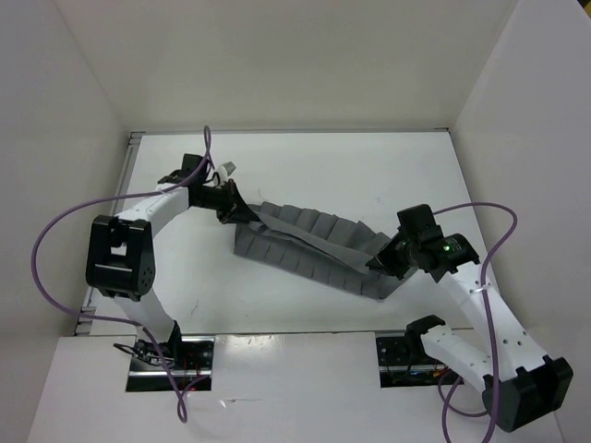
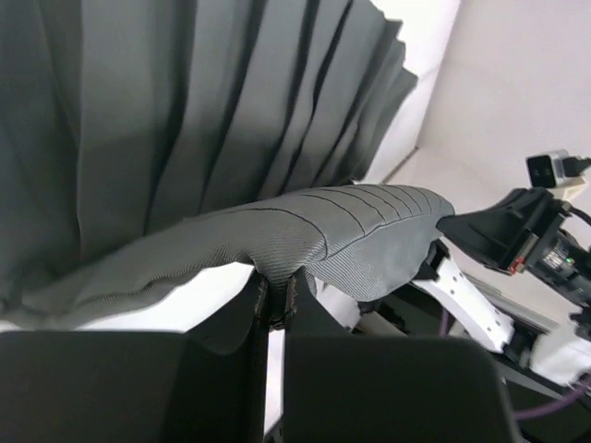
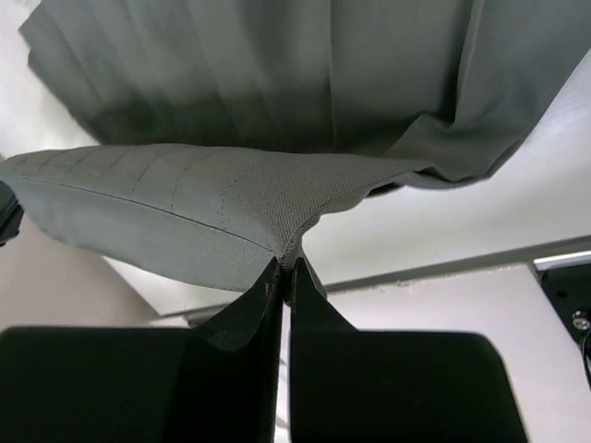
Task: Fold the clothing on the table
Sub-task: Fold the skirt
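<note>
No writing can be read on any surface; the only marking that stands out is a small green light (image 1: 449,246) on the right wrist. The clothing (image 1: 309,242) is a dark-grey garment with many narrow pleats that show from above as a row of stepped ridges; it stretches as a long band across the middle of the white tabletop (image 1: 369,166), slanting from the far left towards the near right. How much of its middle rests on the surface cannot be told. In the wrist views the fabric has a fine twill weave; a flatter strip with short stitched lines runs along the held edge, and the pleats fan away beyond it in deep, shadowed folds. The left gripper (image 1: 231,210) is clenched on the far-left end of the garment; its wrist view shows the fingertips (image 2: 277,291) pressed together with the stitched strip pinched between them. The right gripper (image 1: 380,263) is clamped on the near-right end; its fingertips (image 3: 284,268) meet on a puckered point of the same strip. A purple cable (image 1: 55,231) loops out from the left arm, and another (image 1: 503,221) arches over the right arm.
</note>
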Motion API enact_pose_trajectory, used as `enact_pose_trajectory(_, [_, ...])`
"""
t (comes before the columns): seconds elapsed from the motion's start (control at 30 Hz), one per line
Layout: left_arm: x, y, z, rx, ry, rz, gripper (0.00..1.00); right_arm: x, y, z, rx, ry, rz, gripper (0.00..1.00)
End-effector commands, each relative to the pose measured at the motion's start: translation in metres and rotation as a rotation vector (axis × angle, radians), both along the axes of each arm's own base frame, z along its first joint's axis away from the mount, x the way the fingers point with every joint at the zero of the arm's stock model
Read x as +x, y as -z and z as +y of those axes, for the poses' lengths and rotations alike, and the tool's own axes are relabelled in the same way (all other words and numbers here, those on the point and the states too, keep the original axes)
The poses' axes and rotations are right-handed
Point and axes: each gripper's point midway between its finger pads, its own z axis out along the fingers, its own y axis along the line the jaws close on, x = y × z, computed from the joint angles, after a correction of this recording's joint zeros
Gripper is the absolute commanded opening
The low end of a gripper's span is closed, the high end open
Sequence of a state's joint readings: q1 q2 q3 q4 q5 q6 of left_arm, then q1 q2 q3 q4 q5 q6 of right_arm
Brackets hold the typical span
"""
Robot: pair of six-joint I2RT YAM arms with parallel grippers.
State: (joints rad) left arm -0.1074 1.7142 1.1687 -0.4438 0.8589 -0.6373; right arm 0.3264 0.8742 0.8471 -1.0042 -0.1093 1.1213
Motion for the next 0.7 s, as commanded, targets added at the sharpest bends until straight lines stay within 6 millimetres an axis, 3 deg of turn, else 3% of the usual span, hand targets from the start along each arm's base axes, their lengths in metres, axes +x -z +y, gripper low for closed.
enact_pose_trajectory(0.0, [0.035, 0.005, -0.001, 0.051, -0.045, -0.075, 0.03, 0.027, -0.002, -0.017, -0.08, 0.086, -0.059, 0.02])
enact_pose_trajectory(0.13, [0.051, 0.037, -0.009, 0.077, -0.05, -0.01, 0.06, 0.057, 0.005, -0.026, -0.147, 0.125, -0.074, 0.03])
enact_pose_trajectory(0.2, [0.065, 0.036, -0.021, 0.069, -0.033, -0.032, 0.06, 0.073, 0.019, -0.034, -0.211, 0.146, -0.042, 0.03])
enact_pose_trajectory(0.23, [0.069, 0.049, -0.026, 0.074, -0.022, -0.007, 0.08, 0.084, 0.016, -0.037, -0.231, 0.158, -0.052, 0.07])
enact_pose_trajectory(0.27, [0.073, 0.05, -0.033, 0.072, -0.009, -0.013, 0.12, 0.094, 0.025, -0.042, -0.259, 0.177, -0.026, 0.17])
enact_pose_trajectory(0.3, [0.09, 0.04, -0.036, 0.062, -0.016, -0.047, 0.27, 0.101, 0.026, -0.048, -0.3, 0.197, -0.028, 0.32])
enact_pose_trajectory(0.33, [0.098, 0.05, -0.038, 0.064, -0.016, -0.035, 0.34, 0.117, 0.014, -0.051, -0.305, 0.221, -0.063, 0.35])
enact_pose_trajectory(0.37, [0.109, 0.044, -0.04, 0.054, -0.026, -0.056, 0.4, 0.126, 0.019, -0.054, -0.34, 0.221, -0.049, 0.38])
enact_pose_trajectory(0.4, [0.126, 0.023, -0.046, 0.022, -0.039, -0.101, 0.44, 0.135, 0.012, -0.057, -0.36, 0.238, -0.068, 0.45])
enact_pose_trajectory(0.43, [0.137, 0.012, -0.048, 0.007, -0.051, -0.13, 0.49, 0.153, -0.01, -0.066, -0.401, 0.286, -0.135, 0.46])
enact_pose_trajectory(0.47, [0.148, -0.003, -0.045, -0.009, -0.075, -0.151, 0.59, 0.161, -0.019, -0.07, -0.423, 0.309, -0.161, 0.49])
enact_pose_trajectory(0.5, [0.156, -0.019, -0.047, -0.019, -0.076, -0.195, 0.63, 0.171, -0.04, -0.073, -0.423, 0.336, -0.214, 0.58])
enact_pose_trajectory(0.53, [0.165, -0.054, -0.048, -0.033, -0.077, -0.26, 0.65, 0.175, -0.049, -0.078, -0.447, 0.352, -0.241, 0.59])
enact_pose_trajectory(0.57, [0.169, -0.068, -0.046, -0.018, -0.078, -0.306, 0.65, 0.174, -0.061, -0.078, -0.437, 0.358, -0.264, 0.59])
enact_pose_trajectory(0.6, [0.17, -0.088, -0.039, -0.005, -0.093, -0.355, 0.66, 0.173, -0.067, -0.079, -0.445, 0.342, -0.282, 0.77])
enact_pose_trajectory(0.67, [0.161, -0.106, -0.031, 0.044, -0.11, -0.404, 0.72, 0.156, -0.06, -0.075, -0.43, 0.297, -0.244, 0.77])
